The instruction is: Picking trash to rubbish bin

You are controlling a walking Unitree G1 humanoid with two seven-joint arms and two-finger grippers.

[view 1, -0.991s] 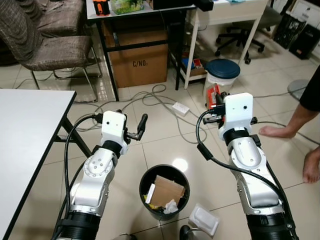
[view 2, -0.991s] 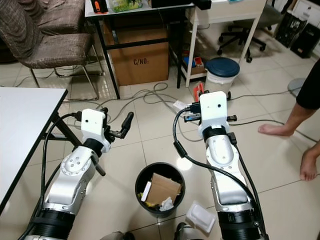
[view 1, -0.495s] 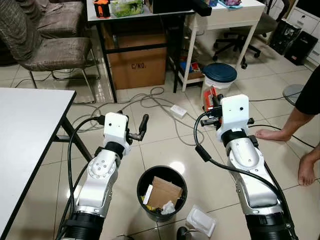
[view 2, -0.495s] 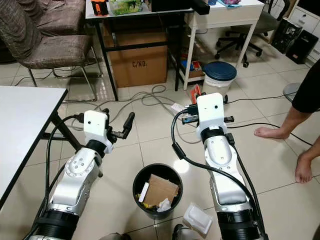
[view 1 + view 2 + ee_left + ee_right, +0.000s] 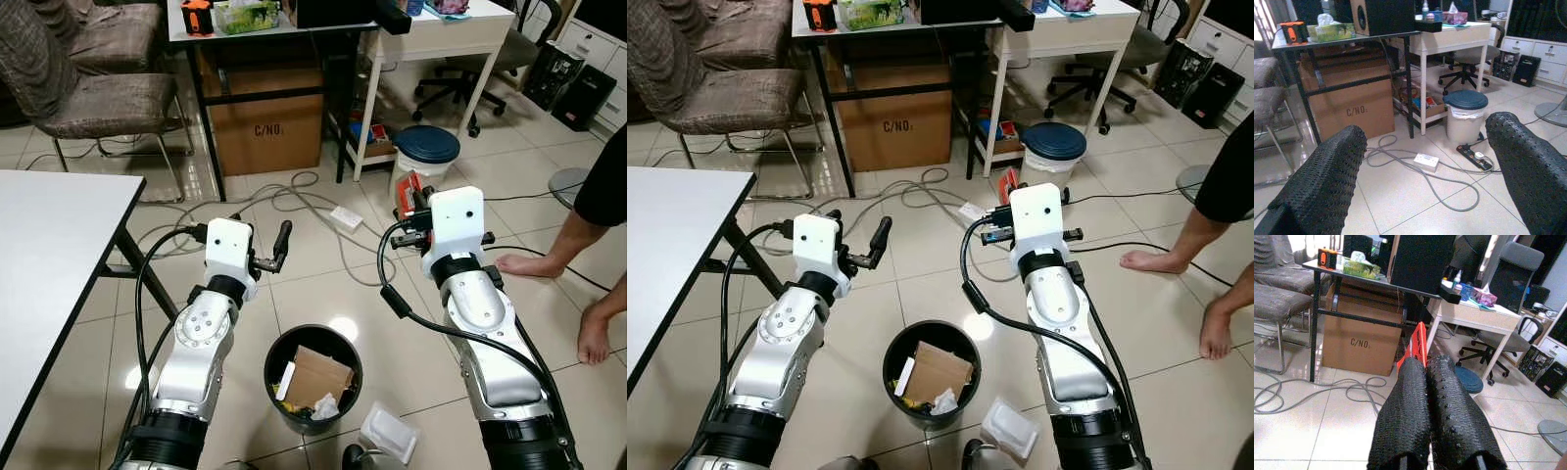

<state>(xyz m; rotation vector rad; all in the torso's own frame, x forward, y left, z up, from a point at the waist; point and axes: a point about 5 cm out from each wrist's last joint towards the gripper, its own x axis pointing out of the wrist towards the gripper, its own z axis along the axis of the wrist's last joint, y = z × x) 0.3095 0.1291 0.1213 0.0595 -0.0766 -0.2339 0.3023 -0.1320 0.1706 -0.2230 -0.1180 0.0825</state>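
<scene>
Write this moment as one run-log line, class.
task: trash to bin | right gripper: shut on red wrapper, raised beyond bin | left gripper: open, holding nothing | bin: on floor between arms, holds cardboard

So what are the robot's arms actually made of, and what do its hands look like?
Both arms are smooth silver metal shells with round bolted joints, ending in boxy white wrist housings. Thick black cables loop loosely alongside each arm. The left gripper and right gripper each have two long black fingers covered in a bumpy, dotted rubber texture.
</scene>
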